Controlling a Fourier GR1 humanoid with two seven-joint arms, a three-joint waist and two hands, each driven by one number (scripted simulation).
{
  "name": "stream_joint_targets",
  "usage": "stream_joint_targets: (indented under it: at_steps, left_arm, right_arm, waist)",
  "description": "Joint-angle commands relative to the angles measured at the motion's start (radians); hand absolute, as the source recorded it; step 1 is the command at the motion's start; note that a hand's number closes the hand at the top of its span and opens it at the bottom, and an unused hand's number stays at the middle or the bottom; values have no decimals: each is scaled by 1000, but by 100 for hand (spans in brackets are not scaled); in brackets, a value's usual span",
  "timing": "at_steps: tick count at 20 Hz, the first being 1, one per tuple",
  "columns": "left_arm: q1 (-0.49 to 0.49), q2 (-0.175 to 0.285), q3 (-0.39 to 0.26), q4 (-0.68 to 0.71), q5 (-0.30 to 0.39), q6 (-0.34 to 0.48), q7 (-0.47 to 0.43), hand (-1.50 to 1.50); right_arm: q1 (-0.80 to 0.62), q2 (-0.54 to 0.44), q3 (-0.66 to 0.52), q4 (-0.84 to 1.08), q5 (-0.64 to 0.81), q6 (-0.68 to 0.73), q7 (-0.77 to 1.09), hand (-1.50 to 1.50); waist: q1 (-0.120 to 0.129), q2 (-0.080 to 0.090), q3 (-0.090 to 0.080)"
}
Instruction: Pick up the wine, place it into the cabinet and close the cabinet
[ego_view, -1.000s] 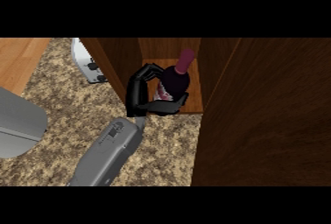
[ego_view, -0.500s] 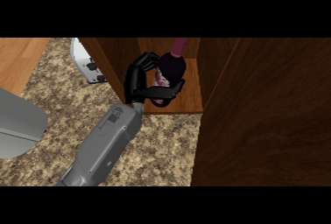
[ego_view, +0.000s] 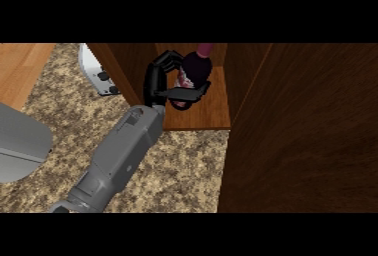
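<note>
1. Far to the hand's left, at the view's edge, a large pale grey rounded shape (ego_view: 22, 142) sits where it was half a second ago, with the speckled counter (ego_view: 177, 165) showing beside it.
2. Just left of the hand, a white object (ego_view: 94, 70) with dark spots stands beside the outer wall of the cabinet (ego_view: 129, 60), unmoved.
3. The left hand (ego_view: 153, 82) is inside the cabinet. Its fingers curl round the far side of the wine bottle (ego_view: 196, 70) and its thumb crosses the near side, so it is clamped on the bottle. It reaches deeper in than half a second ago, and more of the grey forearm (ego_view: 122, 150) shows behind it.
4. The wine bottle sits in the hand's curl, just right of the palm, with its neck pointing away from the forearm. It has gone inward with the hand, over the shelf (ego_view: 210, 112). Whether its base touches the shelf cannot be told.
5. Well right of the hand, a dark wooden panel (ego_view: 303, 130) fills the view's right side, unchanged.
</note>
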Motion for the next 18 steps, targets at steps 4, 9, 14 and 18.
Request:
stream_joint_targets:
  at_steps: [4,9,14,18]
  left_arm:
    - [-127,-1,42,169,-16,51,-118,150]
    - [-170,-1,69,230,5,82,-159,150]
    - [-215,16,121,320,5,6,-196,150]
    - [-248,1,182,366,52,1,-149,150]
  right_arm:
    - [64,19,14,-51,-57,32,-48,-150]
    - [15,17,16,-84,-62,5,31,-150]
    - [-7,27,58,-103,-16,-20,81,-150]
    - [-15,33,68,-47,-2,-7,16,-150]
  waist:
    - [-17,5,1]
    - [-16,5,0]
    - [-19,7,-1]
    - [-28,13,-1]
